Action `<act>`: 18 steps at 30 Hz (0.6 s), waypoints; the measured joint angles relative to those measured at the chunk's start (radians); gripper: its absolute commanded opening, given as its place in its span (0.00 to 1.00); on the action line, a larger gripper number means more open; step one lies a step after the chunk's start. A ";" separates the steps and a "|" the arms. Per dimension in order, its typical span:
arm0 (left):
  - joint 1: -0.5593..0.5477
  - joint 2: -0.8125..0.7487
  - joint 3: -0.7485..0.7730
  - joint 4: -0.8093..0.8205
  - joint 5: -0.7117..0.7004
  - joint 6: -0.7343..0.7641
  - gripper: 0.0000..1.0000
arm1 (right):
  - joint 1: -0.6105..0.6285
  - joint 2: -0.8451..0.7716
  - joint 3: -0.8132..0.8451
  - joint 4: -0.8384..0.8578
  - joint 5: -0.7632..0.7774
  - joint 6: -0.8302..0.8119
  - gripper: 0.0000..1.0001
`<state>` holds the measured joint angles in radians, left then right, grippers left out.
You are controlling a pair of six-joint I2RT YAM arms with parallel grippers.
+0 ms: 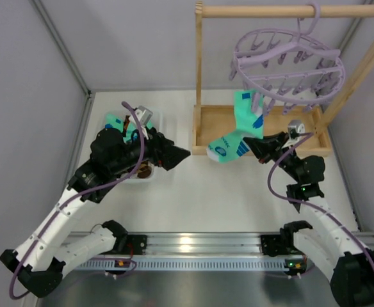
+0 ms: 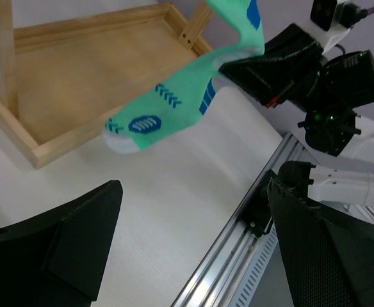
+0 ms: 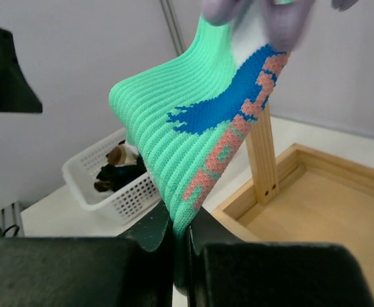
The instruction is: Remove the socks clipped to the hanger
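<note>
Top external view: hanger [image 1: 288, 67] is hooked on the top rail of the wooden frame [image 1: 200, 57], with its ring tilted. One turquoise sock [image 1: 238, 131] is hung from a clip [image 1: 256, 101] on the ring's near-left side, cuff up. Its toe dangles over the front-left corner of the frame's base tray. Right gripper [image 1: 262, 146] is pressed to the sock's right side, about mid-length. Left gripper [image 1: 176, 153] is held over the table [image 1: 225, 198], left of the toe and apart from it. A white basket [image 1: 156, 121] sits just beside it, partly hidden under the left arm. A second turquoise sock [image 1: 113, 120] is seen in the basket's far-left corner.

Left wrist view: left gripper [image 2: 193, 249] is spread wide with nothing between its fingers [image 2: 78, 236]. The sock [image 2: 174, 105] is stretched slantwise above the table. Its toe hangs low by the tray edge [image 2: 40, 153], and its upper part is pinched by the right gripper [image 2: 235, 69].

Right wrist view: right gripper [image 3: 180, 246] is clamped tight on a fold of the sock [image 3: 187, 141]. The ribbed fabric is pulled taut up to a blurred lilac clip [image 3: 283, 19] at the top edge. Blue and salmon marks are seen on the sock. Behind it sits the basket [image 3: 123, 198], with dark fabric inside that is too small to identify.
</note>
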<state>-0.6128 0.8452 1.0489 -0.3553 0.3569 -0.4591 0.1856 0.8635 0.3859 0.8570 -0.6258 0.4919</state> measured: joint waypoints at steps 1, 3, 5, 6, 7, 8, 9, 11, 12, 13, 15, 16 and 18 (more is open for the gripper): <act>-0.002 0.021 0.013 0.029 0.007 -0.011 0.98 | 0.000 -0.040 -0.002 -0.061 -0.008 0.004 0.00; -0.007 0.071 0.043 0.094 0.026 -0.026 0.98 | 0.001 -0.100 -0.003 -0.152 -0.023 0.010 0.00; -0.019 0.137 0.084 0.171 0.050 -0.042 0.98 | 0.001 -0.158 -0.003 -0.250 -0.055 0.013 0.00; -0.024 0.175 0.111 0.202 0.062 -0.049 0.98 | 0.001 -0.182 -0.002 -0.299 -0.069 0.013 0.00; -0.030 0.215 0.145 0.226 0.075 -0.055 0.98 | 0.001 -0.199 0.002 -0.342 -0.084 0.010 0.00; -0.036 0.262 0.184 0.257 0.083 -0.061 0.98 | 0.001 -0.217 0.006 -0.390 -0.100 0.010 0.00; -0.044 0.311 0.222 0.282 0.089 -0.066 0.98 | 0.001 -0.231 0.008 -0.424 -0.114 0.010 0.00; -0.062 0.390 0.286 0.322 0.096 -0.071 0.98 | 0.001 -0.257 0.009 -0.473 -0.144 0.011 0.00; -0.074 0.427 0.315 0.340 0.098 -0.074 0.98 | 0.001 -0.271 0.009 -0.498 -0.159 0.011 0.00; -0.088 0.464 0.343 0.353 0.100 -0.078 0.98 | 0.001 -0.282 0.010 -0.517 -0.169 0.011 0.00; -0.119 0.530 0.397 0.369 0.099 -0.081 0.98 | 0.001 -0.306 0.020 -0.566 -0.191 0.009 0.00; -0.136 0.563 0.425 0.377 0.099 -0.081 0.98 | 0.001 -0.315 0.029 -0.587 -0.198 0.006 0.00; -0.171 0.630 0.485 0.389 0.098 -0.081 0.98 | 0.001 -0.331 0.052 -0.630 -0.211 -0.003 0.00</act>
<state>-0.7834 1.4750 1.5337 0.0338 0.4549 -0.5400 0.1867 0.5323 0.4377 0.2272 -0.8368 0.4889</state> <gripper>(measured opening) 0.984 0.011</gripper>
